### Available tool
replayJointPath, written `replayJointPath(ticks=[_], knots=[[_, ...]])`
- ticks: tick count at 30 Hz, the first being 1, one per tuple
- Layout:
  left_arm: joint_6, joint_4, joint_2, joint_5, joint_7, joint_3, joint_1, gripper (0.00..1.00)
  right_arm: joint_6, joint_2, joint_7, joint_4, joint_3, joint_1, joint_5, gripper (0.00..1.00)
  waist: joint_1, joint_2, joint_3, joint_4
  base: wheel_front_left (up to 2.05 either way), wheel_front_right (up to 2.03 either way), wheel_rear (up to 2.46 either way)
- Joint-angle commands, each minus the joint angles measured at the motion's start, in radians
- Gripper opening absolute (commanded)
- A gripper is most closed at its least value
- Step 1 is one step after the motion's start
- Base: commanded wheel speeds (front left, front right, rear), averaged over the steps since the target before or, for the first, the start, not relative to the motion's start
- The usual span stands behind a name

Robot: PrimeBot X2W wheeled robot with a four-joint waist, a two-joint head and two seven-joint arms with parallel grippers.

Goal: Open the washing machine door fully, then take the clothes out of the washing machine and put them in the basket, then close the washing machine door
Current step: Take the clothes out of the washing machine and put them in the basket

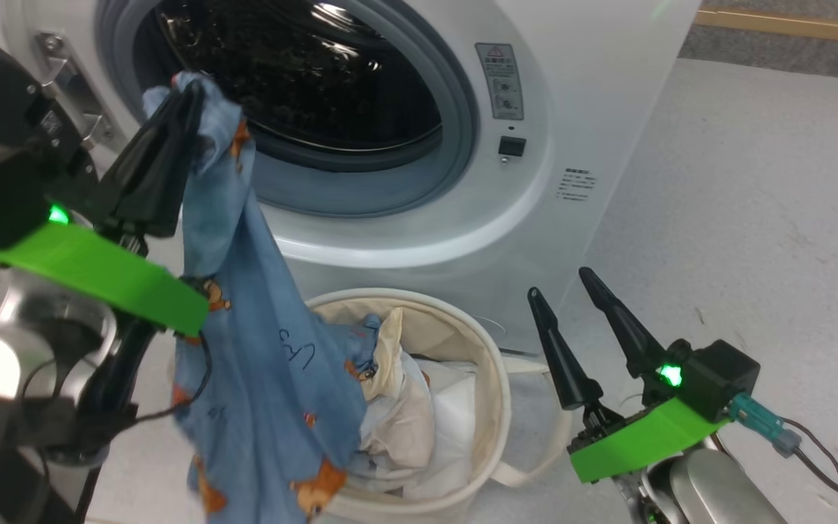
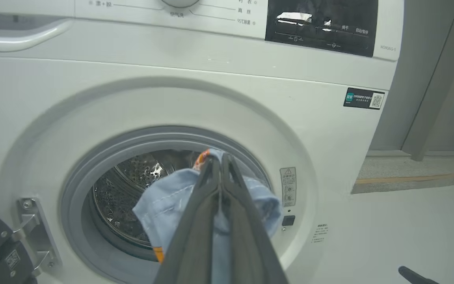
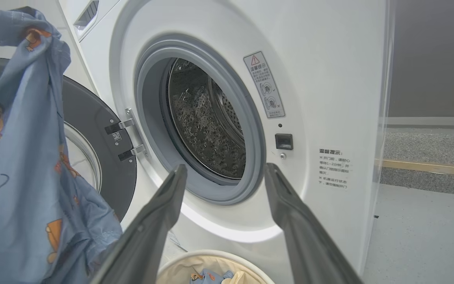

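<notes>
Two grippers, left gripper clamped on a blue garment hanging in front of the washer opening, its hem draped over the basket rim, more clothes inside, right gripper spread wide, empty, beside the basket, door swung open.

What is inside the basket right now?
The basket holds blue printed clothes, cream cloth and a white sheet. Its left part is covered by the garment hanging from the left tool.
</notes>
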Motion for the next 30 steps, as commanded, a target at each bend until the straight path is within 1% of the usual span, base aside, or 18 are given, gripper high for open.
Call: replayJointPath(ticks=[1,6,8,12,17,18,26,30], knots=[[0.012,-0.041,0.036,-0.023,-0.003,0.067,0.001,0.0,0.004,-0.001,-0.005,-0.032,0.022,-0.005,0.006,1.0,0.0001,-0.0001,0.004,-0.013,0.0,0.0,0.0],[0.027,-0.04,0.022,-0.073,-0.025,0.098,0.13,0.0,0.004,0.003,-0.005,-0.039,0.026,-0.012,0.006,1.0,0.0001,-0.0001,0.022,-0.048,0.0,0.0,0.0],[0.026,-0.026,0.014,-0.075,-0.04,0.092,0.172,0.0,0.004,0.003,-0.005,-0.041,0.024,-0.015,0.004,1.0,0.0001,-0.0001,0.032,-0.06,0.0,0.0,0.0],[0.01,0.041,-0.006,-0.043,-0.084,0.046,0.213,0.0,0.004,-0.001,-0.005,-0.049,0.014,-0.026,-0.002,1.0,0.0001,-0.0001,0.048,-0.082,0.0,0.0,0.0],[-0.002,0.112,-0.049,-0.017,-0.153,0.01,0.191,0.0,0.004,-0.005,-0.005,-0.063,-0.012,-0.032,-0.01,1.0,0.0001,-0.0001,0.057,-0.111,0.0,0.0,0.0],[-0.002,0.112,-0.049,-0.017,-0.153,0.01,0.191,0.0,0.004,-0.005,-0.005,-0.063,-0.012,-0.032,-0.01,1.0,0.0001,-0.0001,0.057,-0.111,0.0,0.0,0.0],[-0.01,0.197,-0.106,0.018,-0.234,-0.036,0.147,0.0,0.004,-0.002,-0.005,-0.087,-0.049,-0.025,-0.023,1.0,0.0001,-0.0001,0.068,-0.151,0.0,0.0,0.0],[-0.007,0.2,-0.119,0.054,-0.273,-0.058,0.121,0.0,0.004,-0.004,-0.005,-0.102,-0.065,-0.023,-0.03,1.0,0.0001,-0.0001,0.066,-0.163,0.0,0.0,0.0]])
